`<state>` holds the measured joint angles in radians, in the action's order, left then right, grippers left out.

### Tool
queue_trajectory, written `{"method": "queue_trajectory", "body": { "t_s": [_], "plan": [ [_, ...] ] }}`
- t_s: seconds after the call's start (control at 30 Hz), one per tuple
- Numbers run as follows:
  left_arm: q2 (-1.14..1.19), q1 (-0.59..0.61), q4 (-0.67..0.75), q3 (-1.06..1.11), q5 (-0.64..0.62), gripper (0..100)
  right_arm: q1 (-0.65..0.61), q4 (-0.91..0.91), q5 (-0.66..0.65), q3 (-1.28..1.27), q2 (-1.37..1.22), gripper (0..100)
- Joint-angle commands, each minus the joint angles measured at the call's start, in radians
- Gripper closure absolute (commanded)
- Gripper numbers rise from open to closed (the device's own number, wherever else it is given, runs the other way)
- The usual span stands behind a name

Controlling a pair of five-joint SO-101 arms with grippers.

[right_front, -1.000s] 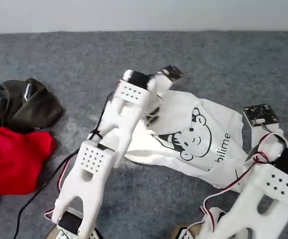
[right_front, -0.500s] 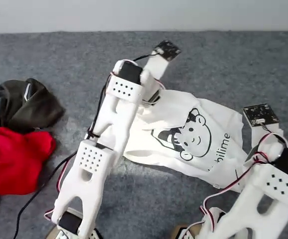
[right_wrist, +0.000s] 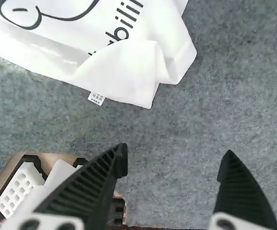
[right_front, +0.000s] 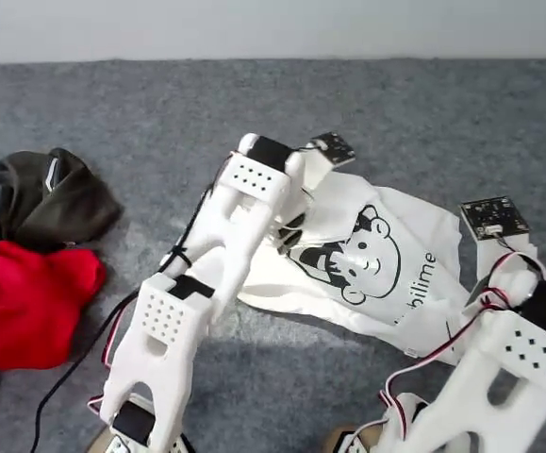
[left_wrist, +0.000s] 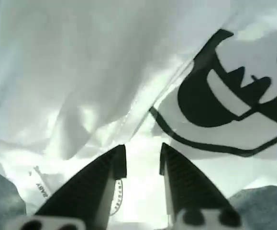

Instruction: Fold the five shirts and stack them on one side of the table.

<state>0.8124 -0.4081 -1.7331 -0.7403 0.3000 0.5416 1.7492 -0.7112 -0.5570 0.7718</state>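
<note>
Hanging close over white shirt crumpled mid-table, left gripper slightly parted, right gripper spread wide above bare table by shirt's corner, noted red shirt and dark shirt bunched together.

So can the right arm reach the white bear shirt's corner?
Probably yes. The right gripper hangs open just beside the white fabric shirt with the bear print, with bare grey felt tabletop between them and nothing in the way.
</note>
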Motion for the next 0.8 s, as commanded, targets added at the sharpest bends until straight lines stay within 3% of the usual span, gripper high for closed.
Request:
{"method": "queue_trajectory", "body": {
  "t_s": [0.0, 0.77],
  "plan": [
    [-0.071, 0.031, 0.000, -0.001, 0.011, 82, 0.005, 0.024, 0.006, 0.011, 0.021, 68.9],
    [0.233, 0.058, 0.023, -0.254, 0.005, 84, 0.004, 0.024, 0.003, 0.011, 0.019, 68.9]
  ]
}}
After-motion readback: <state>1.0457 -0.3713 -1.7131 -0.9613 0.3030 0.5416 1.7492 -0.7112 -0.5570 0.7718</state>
